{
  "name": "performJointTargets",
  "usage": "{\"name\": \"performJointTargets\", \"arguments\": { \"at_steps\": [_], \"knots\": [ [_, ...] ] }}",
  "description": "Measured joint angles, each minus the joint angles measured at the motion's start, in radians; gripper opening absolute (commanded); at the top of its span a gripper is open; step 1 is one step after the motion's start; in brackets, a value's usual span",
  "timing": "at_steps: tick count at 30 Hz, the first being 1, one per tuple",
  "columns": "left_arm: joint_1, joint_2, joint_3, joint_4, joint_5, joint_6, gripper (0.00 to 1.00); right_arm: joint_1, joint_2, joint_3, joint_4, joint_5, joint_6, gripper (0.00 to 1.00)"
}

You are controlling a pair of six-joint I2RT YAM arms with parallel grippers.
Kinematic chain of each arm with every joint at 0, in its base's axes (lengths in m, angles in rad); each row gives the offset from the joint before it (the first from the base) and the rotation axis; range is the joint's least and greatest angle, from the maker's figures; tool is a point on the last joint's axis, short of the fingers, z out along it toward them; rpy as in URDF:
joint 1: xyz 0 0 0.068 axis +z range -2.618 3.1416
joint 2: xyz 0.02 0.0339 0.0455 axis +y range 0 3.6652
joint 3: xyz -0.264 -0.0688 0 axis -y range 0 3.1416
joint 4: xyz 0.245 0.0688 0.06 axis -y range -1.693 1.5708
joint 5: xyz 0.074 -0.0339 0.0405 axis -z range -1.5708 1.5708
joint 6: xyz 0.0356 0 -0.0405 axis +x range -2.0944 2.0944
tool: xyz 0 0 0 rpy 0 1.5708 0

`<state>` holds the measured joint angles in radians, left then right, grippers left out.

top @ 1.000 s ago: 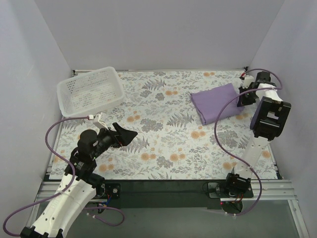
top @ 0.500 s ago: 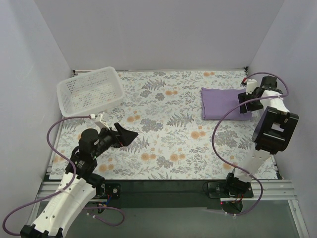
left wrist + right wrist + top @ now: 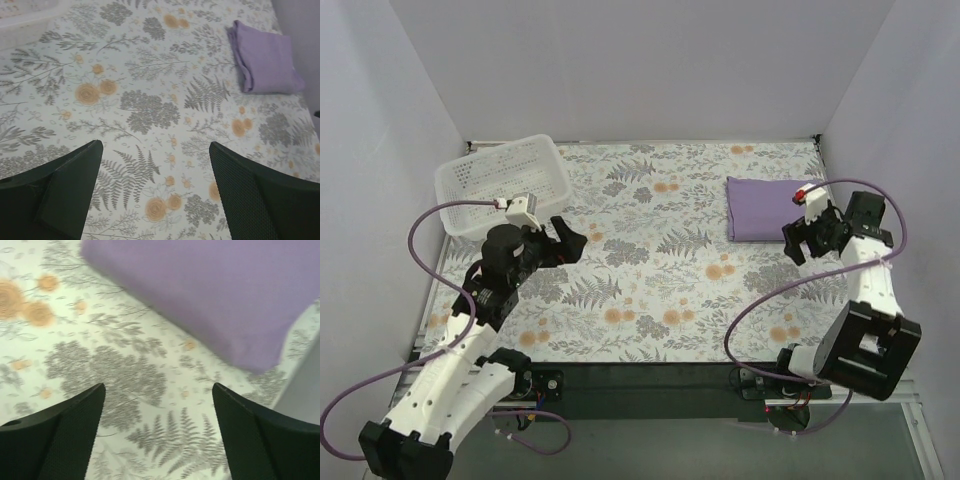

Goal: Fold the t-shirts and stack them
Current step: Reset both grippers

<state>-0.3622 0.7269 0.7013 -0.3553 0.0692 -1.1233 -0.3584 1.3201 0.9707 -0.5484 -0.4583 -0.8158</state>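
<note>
Where the flowered bench (image 3: 660, 290) nears its far right corner, a lavender t-shirt (image 3: 768, 208) lies flat, folded into a neat rectangle. The right pincer (image 3: 158, 390) hangs just on the near side of it, fingers spread, holding nothing. The left pincer (image 3: 155, 145), also spread and empty, hovers near a white basket (image 3: 500, 185). To keep the fold tidy, the right arm should probably rise clear with fingers wide, without dragging the shirt's near edge.

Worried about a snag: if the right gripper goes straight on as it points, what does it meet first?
Probably the floral table cover, just short of the folded purple t-shirt; the right gripper angles downward, though depth is hard to judge.
</note>
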Motion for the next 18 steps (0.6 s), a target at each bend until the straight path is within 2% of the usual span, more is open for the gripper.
{"name": "performJointTargets", "arguments": {
  "at_steps": [2,7,9,12,18],
  "knots": [
    [0.065,0.048,0.006,0.002,0.0,0.028,0.88,-0.005,-0.101,-0.084,-0.01,-0.056,0.003,0.98],
    [0.336,0.128,0.006,0.001,0.064,0.06,0.88,-0.176,-0.304,-0.171,0.105,-0.097,0.231,0.98],
    [0.359,0.114,0.006,0.002,0.066,0.074,0.88,-0.229,-0.332,-0.171,0.162,-0.089,0.316,0.98],
    [0.358,0.061,-0.01,0.013,0.074,0.104,0.89,-0.237,-0.341,-0.171,0.207,-0.042,0.425,0.98],
    [0.357,-0.097,-0.109,0.025,0.087,0.133,0.89,-0.237,-0.359,-0.193,0.257,0.087,0.525,0.98]
  ]
}}
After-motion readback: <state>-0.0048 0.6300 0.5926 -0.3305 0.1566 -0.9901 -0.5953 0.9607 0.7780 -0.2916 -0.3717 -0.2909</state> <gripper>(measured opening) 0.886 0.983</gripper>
